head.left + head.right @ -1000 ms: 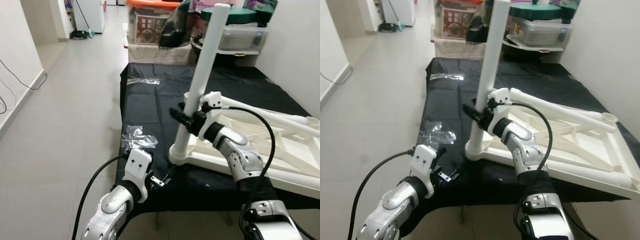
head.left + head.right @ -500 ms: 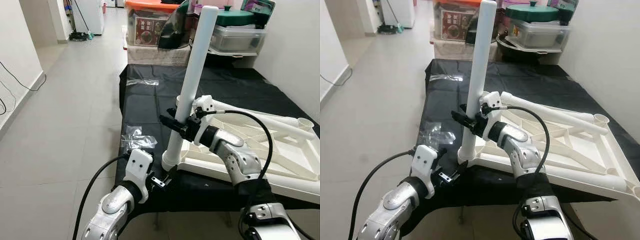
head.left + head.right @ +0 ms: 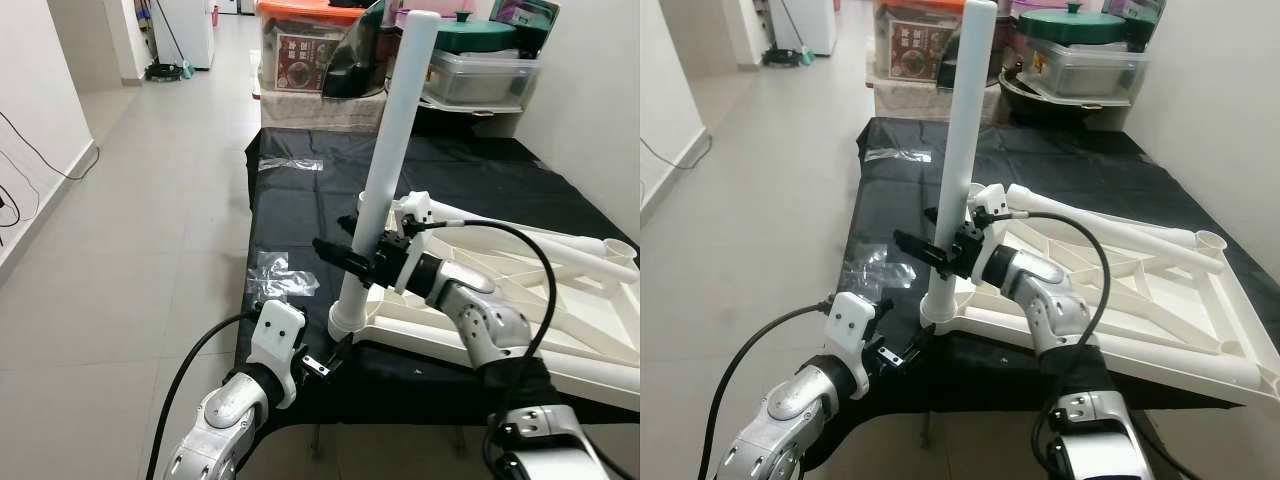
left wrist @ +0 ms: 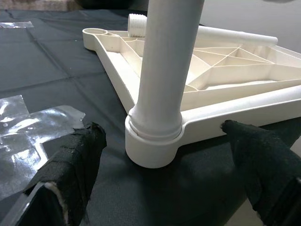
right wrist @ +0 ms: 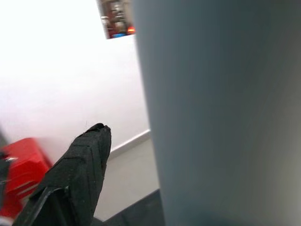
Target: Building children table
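Leg (image 3: 388, 170) tilted back upright, R fingers (image 3: 335, 252) partly hidden behind it.

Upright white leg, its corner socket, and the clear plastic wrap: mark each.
Upright white leg (image 3: 392, 150): left eye view, mid-shaft.
Corner socket (image 4: 153, 150): left wrist view, outer wall.
Clear plastic wrap (image 3: 278, 279): left eye view, crumpled middle.
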Motion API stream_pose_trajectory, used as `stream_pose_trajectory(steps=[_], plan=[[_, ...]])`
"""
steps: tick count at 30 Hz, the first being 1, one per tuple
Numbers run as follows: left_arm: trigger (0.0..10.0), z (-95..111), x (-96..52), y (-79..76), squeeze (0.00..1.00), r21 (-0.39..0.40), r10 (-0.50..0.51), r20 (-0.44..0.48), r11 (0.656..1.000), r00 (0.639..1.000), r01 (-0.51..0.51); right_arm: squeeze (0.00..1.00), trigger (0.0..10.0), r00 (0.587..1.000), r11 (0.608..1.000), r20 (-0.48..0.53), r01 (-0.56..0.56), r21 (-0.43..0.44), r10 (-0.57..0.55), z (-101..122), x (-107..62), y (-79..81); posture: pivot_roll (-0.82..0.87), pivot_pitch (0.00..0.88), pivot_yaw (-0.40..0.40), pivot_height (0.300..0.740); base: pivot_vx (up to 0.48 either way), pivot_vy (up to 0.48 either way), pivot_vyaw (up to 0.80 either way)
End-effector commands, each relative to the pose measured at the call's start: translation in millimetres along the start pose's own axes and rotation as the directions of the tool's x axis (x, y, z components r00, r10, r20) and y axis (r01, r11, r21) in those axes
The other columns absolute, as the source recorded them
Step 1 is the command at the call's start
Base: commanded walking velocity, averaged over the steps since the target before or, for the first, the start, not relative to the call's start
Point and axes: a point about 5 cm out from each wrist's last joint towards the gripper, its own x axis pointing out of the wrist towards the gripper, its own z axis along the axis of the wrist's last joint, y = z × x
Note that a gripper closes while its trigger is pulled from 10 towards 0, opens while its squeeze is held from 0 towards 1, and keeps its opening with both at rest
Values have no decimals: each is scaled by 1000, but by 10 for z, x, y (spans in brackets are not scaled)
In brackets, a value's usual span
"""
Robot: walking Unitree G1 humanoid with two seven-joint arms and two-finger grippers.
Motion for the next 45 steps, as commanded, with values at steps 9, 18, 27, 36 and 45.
stream_pose_trajectory(steps=[9, 18, 27, 36, 45], plan=[[10000, 42, -103, -91, 0, 35, -22, 0, 999, 1000, 22, 0, 10000, 983, 988, -94, -155, 17, 156, 76, 58, -158, 151, 0, -138, 740, 0, 0, 0], [10000, 74, -221, -128, 0, 14, -17, -3, 1000, 1000, 17, 0, 0, 964, 979, -174, -205, -8, 201, 36, 146, -168, 174, 0, -160, 740, 0, 0, 0], [10000, 87, -268, -143, 0, -1, -12, -10, 1000, 1000, 12, 0, 0, 982, 984, -95, -171, -57, 166, 70, 238, -156, 166, 0, -152, 740, 0, 0, 0], [10000, 73, -192, -112, 0, -3, -11, -12, 1000, 1000, 11, 0, 0, 915, 910, 5, 402, -103, -404, 69, 157, -398, 129, 0, -131, 740, 0, 0, 0], [10000, 53, -112, -64, 0, 1, -16, -17, 1000, 1000, 16, 0, 0, 424, 425, 123, 905, -16, -897, -12, -174, -448, 115, 0, -108, 740, 0, 0, 0]])
